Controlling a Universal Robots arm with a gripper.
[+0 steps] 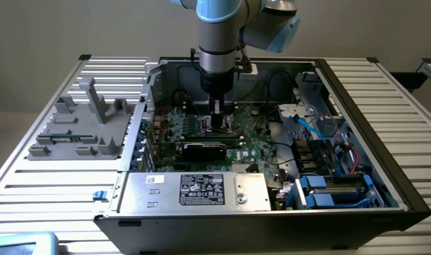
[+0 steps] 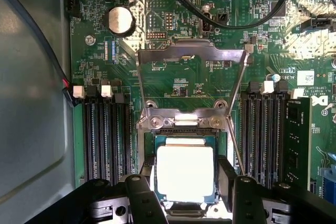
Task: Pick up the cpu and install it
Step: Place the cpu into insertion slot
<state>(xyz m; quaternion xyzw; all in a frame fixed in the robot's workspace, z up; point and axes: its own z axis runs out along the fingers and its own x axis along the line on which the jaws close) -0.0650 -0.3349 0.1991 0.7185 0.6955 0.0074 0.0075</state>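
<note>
Right now the black two-fingered gripper (image 2: 186, 184) reaches straight down into the open dark metal computer case (image 1: 385, 159), low over the green motherboard (image 2: 173, 19). The small flat square cpu (image 2: 185, 170), with a shiny silver metal top and a thin green rim, lies directly beneath the wrist, between the fingers (image 2: 227, 174). These are spread wide and press on two opposite edges of it. Being square, it has no real long axis, and its sides run parallel to the sides of the dark square socket (image 2: 178, 131) that it sits over. I cannot tell whether it is fully seated. The socket's silver metal load frame (image 2: 191, 50) is hinged open and lies clear of the chip. Long black memory slots (image 2: 107, 135) flank the socket on both sides.
</note>
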